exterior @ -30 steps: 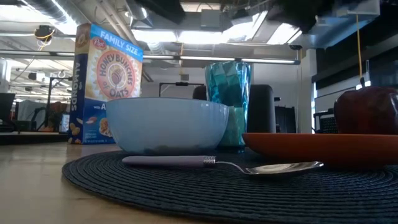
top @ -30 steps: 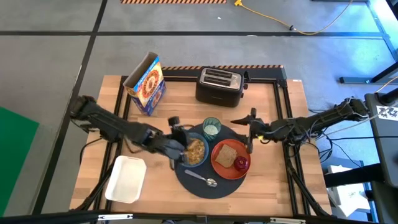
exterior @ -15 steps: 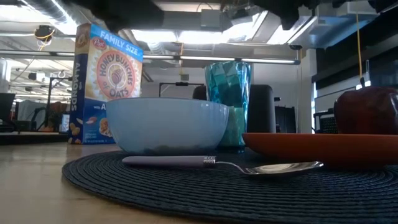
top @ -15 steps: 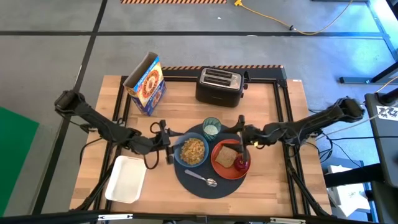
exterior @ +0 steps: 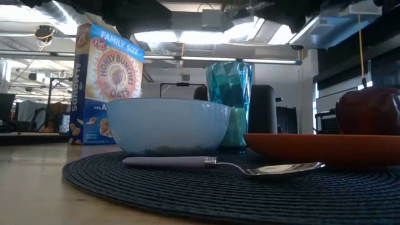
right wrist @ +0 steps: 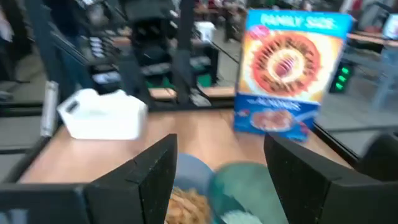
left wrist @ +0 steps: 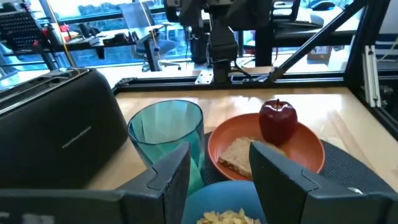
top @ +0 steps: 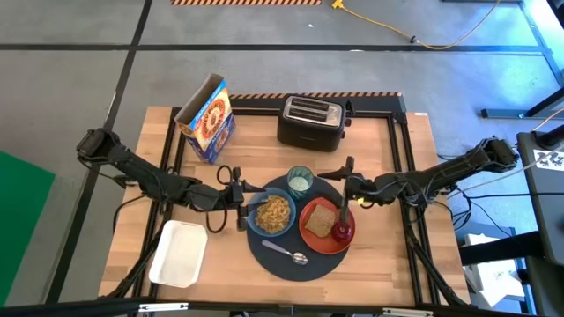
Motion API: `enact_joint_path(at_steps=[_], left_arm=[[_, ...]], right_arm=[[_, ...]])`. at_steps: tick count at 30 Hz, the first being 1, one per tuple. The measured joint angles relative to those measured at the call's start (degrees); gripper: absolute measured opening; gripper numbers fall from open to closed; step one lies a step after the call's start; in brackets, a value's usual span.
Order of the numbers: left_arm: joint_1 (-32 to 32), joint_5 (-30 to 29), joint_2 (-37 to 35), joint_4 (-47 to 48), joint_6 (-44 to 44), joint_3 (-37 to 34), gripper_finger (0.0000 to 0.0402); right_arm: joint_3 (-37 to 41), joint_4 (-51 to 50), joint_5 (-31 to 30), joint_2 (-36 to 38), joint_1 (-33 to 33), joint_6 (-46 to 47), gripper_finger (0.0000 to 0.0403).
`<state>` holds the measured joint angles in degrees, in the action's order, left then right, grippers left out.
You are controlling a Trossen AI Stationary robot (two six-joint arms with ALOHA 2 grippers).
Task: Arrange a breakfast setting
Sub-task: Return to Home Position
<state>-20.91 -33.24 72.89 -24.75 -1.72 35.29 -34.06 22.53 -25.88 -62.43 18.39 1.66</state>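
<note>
The left claw (left wrist: 219,149) is held open, empty, at the round dark woven mat's (top: 317,264) left edge — the right claw (right wrist: 221,142) likewise, opposite.

Robotics lab: framed workbench (top: 256,145), concrete floor (top: 264,66)

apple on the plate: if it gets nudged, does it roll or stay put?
Probably rolls: the red apple is round and stands stem-up on what looks like a small base. The shallow rim of the orange-red plate might catch it. The toast slice beside it would likely block a roll that way. Its glossy skin looks slippery to grip.
</note>
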Motion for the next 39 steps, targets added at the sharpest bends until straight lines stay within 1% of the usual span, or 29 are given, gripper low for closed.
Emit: enact_joint_path(at_steps=[2, 4, 7, 9, 10, 12, 14, 16, 18, 20, 22, 23, 24, 25, 27, 30, 34, 37, 39], left_arm=[[0.02, -0.06, 0.01, -0.31, 0.01, 0.00, 0.0160], [0.02, -0.19, -0.24, -0.42, 1.14, 0.00, 0.0160], [0.08, -0.02, -2.62, -0.73, 3.99, -0.04, 0.0160], [0.61, 0.86, -5.33, -0.92, 6.07, -0.04, 0.0160], [1.00, 1.52, -6.74, -1.25, 6.62, -0.33, 0.0160], [2.39, 3.63, -9.05, -3.53, 6.80, -2.14, 0.0159], [4.11, 7.15, -10.31, -8.36, 6.80, -5.46, 0.0153], [6.32, 11.23, -10.61, -13.78, 6.47, -9.54, 0.0137], [9.32, 15.48, -11.30, -16.95, 5.01, -13.01, 0.0113], [12.70, 19.08, -12.78, -18.50, 3.47, -15.20, 0.0083], [16.07, 22.50, -15.50, -18.60, 1.90, -16.67, 0.0050], [17.54, 24.55, -17.14, -18.13, 1.22, -17.21, 0.0033], [18.93, 26.48, -18.93, -17.05, 0.83, -17.64, 0.0018], [20.01, 28.30, -20.61, -15.53, 0.72, -17.85, 0.0009], [21.60, 30.57, -24.27, -11.15, 0.68, -18.06, 0.0006], [23.25, 30.98, -29.39, -3.28, 0.57, -18.09, 0.0003], [23.67, 31.05, -34.25, 5.48, 0.62, -18.10, 0.0002], [23.69, 30.89, -36.26, 5.27, 0.76, -18.91, 0.0001], [23.69, 30.89, -37.49, 3.31, 0.86, -20.93, 0.0002]], right_arm=[[0.00, -1.03, -0.55, 0.00, 0.00, 0.91, 0.0230], [0.02, -0.83, 0.15, 0.57, 0.00, 0.91, 0.0230], [0.09, 3.24, 7.22, 4.24, 0.92, -0.75, 0.0230], [0.02, 4.42, 9.63, 7.96, 2.29, -4.01, 0.0230], [-0.05, 4.21, 9.27, 9.78, 3.07, -5.53, 0.0230], [-0.07, 0.60, 6.58, 13.42, 4.51, -8.03, 0.0226], [-0.04, -3.75, 5.20, 16.65, 5.63, -9.43, 0.0213], [-0.03, -6.88, 5.04, 18.66, 6.49, -9.27, 0.0187], [1.30, -7.72, 5.12, 19.49, 7.39, -9.21, 0.0149], [3.48, -8.31, 4.77, 20.96, 8.24, -9.19, 0.0099], [5.67, -8.33, 2.92, 23.55, 8.81, -9.54, 0.0044], [6.68, -7.77, 2.11, 25.38, 8.62, -9.91, 0.0023], [7.89, -8.15, 1.53, 27.49, 8.52, -10.33, 0.0012], [8.98, -8.76, 1.01, 29.66, 8.25, -10.32, 0.0012], [11.06, -9.86, 0.39, 34.14, 7.26, -9.54, 0.0023], [14.90, -11.96, 1.72, 41.88, 5.03, -7.80, 0.0026], [19.61, -15.63, 5.84, 51.30, 1.48, -5.00, 0.0004], [21.63, -19.75, 8.60, 56.69, -1.32, -2.26, 0.0006], [23.21, -19.31, 10.43, 58.69, -3.10, -0.58, 0.0003]])
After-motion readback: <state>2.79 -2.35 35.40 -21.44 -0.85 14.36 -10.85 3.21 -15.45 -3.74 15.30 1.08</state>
